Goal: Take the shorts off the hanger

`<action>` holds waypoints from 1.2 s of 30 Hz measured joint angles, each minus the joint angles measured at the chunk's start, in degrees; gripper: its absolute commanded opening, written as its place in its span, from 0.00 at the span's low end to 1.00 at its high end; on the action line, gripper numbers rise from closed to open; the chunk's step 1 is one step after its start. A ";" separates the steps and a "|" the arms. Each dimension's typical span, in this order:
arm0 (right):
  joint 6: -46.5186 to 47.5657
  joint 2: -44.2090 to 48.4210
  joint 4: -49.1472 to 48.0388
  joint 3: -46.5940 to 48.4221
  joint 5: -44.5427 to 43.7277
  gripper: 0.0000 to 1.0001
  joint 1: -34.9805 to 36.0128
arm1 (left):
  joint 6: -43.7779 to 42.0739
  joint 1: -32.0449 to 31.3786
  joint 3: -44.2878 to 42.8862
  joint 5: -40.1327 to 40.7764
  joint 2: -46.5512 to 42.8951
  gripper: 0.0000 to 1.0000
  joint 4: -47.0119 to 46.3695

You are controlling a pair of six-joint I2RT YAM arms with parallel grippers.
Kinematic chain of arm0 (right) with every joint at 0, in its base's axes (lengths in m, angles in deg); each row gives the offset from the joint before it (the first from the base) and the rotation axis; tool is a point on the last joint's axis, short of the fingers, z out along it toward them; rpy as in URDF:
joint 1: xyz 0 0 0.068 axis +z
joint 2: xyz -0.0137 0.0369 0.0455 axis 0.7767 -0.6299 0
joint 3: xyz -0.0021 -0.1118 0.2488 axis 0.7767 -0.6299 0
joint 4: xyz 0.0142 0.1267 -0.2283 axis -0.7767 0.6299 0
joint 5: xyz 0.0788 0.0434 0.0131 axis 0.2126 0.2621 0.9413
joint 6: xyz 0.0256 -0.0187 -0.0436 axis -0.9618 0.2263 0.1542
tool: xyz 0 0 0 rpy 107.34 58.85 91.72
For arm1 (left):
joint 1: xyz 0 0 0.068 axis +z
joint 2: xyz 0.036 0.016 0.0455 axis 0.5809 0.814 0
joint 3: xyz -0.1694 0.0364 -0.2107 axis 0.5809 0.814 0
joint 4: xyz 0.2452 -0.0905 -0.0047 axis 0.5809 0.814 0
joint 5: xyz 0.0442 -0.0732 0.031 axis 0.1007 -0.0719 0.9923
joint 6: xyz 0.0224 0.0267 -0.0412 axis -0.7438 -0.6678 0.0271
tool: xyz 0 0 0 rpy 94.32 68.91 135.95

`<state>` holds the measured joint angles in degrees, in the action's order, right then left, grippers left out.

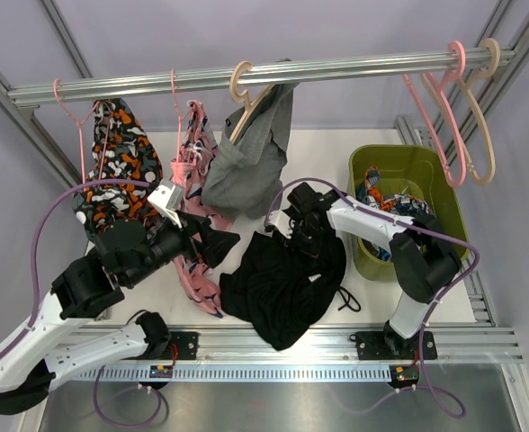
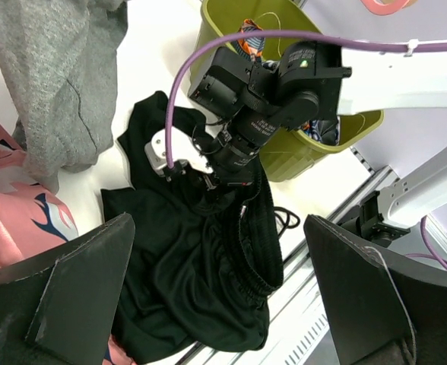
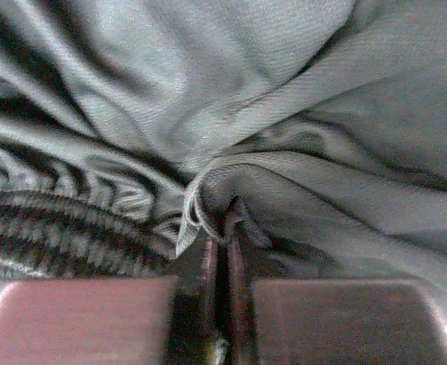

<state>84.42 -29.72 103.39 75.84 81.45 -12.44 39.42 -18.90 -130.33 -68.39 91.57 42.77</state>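
My right jaws are pinched shut on a fold of the black shorts (image 3: 284,114), which lie crumpled on the table (image 1: 336,148) directly beneath them, off any hanger. Gripping beside the waistband should let me lift the whole garment. The green bin (image 1: 395,150) stands just right of these jaws. My left jaws stand wide, holding nothing. The grey shorts (image 1: 246,175) hang on a beige hanger (image 1: 240,81) beyond both jaws, not yet removed.
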 measured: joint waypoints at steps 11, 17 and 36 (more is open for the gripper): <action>7.61 14.75 16.87 27.39 18.97 0.00 -4.94 | 0.26 -0.02 1.27 0.04 -0.39 0.99 -0.81; 1.38 23.28 16.63 47.91 26.36 0.00 -11.91 | 0.46 -0.04 2.23 0.04 -0.66 0.99 -1.27; -14.67 23.61 -2.75 76.98 3.37 0.00 -33.90 | -0.48 -0.07 2.23 -0.02 -0.59 0.99 -1.79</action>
<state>69.76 -6.11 100.64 152.82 84.82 -46.34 38.94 -18.97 -128.10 -68.41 90.97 40.98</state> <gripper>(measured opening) 0.033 0.987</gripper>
